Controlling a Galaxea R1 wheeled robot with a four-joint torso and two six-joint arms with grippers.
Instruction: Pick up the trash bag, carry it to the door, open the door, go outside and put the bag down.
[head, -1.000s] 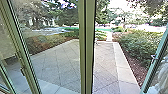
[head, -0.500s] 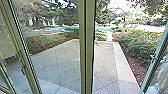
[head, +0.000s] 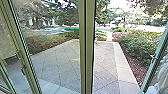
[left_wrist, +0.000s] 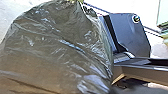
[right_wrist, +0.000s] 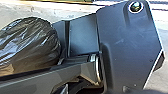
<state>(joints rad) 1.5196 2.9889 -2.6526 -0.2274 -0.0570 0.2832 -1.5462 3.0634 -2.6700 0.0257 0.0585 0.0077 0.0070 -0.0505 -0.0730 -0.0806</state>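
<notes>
Past one green central post, I see a paved yard. One bulging dark trash bag, contents unclear, lies near the robot's dark plate. I can't tell whether the left gripper or right gripper is spread, pressed together or pinching it.

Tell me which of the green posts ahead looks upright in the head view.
The middle post, running straight up and down; the others, like the left post and right post, slant.

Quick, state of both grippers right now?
Left gripper: can't tell if open or closed; trash bag large in its wrist view.
Right gripper: can't tell either.
</notes>
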